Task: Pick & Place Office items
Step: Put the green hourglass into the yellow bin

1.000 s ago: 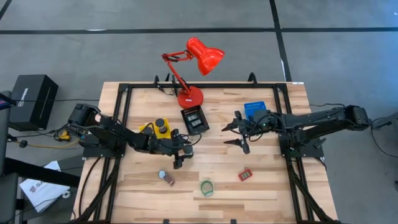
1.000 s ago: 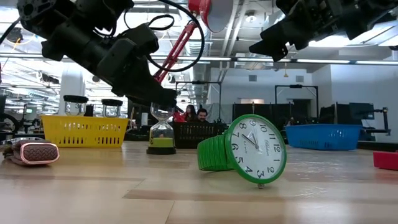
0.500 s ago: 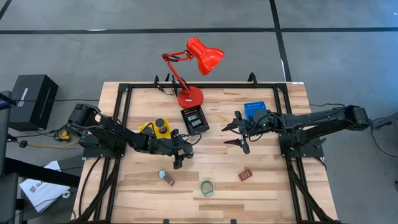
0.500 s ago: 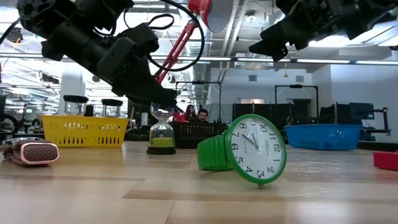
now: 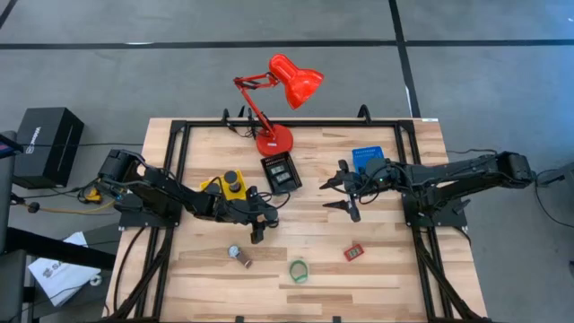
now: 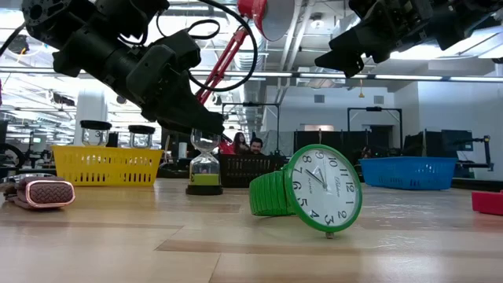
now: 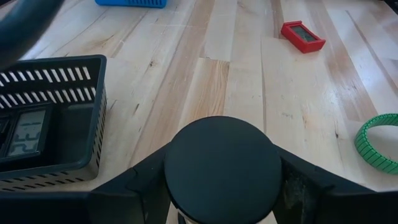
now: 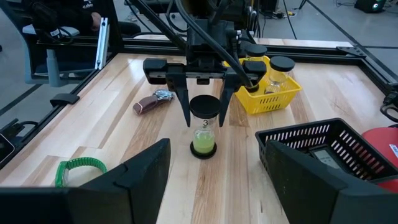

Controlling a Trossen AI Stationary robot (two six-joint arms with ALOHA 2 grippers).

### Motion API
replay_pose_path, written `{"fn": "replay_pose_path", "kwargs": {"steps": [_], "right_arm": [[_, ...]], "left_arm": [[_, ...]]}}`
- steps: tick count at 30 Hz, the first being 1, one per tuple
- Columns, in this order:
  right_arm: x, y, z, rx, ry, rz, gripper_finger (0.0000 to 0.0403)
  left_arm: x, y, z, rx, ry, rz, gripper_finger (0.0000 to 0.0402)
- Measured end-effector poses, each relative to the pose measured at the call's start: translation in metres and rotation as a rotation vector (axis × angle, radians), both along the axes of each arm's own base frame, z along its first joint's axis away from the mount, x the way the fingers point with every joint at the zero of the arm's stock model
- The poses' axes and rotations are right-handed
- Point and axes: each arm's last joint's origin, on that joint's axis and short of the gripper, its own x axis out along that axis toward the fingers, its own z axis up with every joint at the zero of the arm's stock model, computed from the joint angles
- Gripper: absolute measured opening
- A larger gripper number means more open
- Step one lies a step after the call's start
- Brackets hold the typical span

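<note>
A small hourglass [image 8: 204,127] with black round caps and green sand stands upright on the table near its middle, its base on the wood. My left gripper [image 8: 205,115] reaches in from the table's left and is closed on the hourglass's top cap [image 7: 221,168]. My right gripper [image 5: 339,193] hovers open above the table right of centre, with nothing between its fingers. A green wristwatch [image 5: 298,270], a brown-strapped watch [image 5: 239,256] and a small red rectangular piece [image 5: 354,252] lie toward the near edge. My left gripper pinches the hourglass's black top cap [image 7: 186,180] between its two fingers [image 8: 186,112], one on each side of the round rim. The fingers slant down from the table's left. The hourglass stays upright with its bottom cap [image 8: 203,150] on the table.
A yellow basket [image 5: 224,186] with jars stands just behind my left arm. A black mesh tray [image 5: 281,171] with a small display sits behind the hourglass, a red desk lamp [image 5: 273,139] at the far edge, a blue tray [image 5: 368,157] at the far right.
My left gripper's fingers have drawn together around the hourglass's top cap, while the hand stays where it was. The hourglass has not moved.
</note>
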Motion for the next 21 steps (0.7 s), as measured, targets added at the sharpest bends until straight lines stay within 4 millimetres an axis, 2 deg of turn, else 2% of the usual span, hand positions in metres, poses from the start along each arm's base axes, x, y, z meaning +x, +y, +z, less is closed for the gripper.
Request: {"fn": "replay_pose_path", "kwargs": {"steps": [21], "right_arm": [[-0.0001,0.0,-0.0003,0.0,0.003,0.0,0.0253]], "left_arm": [[0.0,0.0018,0.0011,0.024,-0.014,0.058,0.0207]]}}
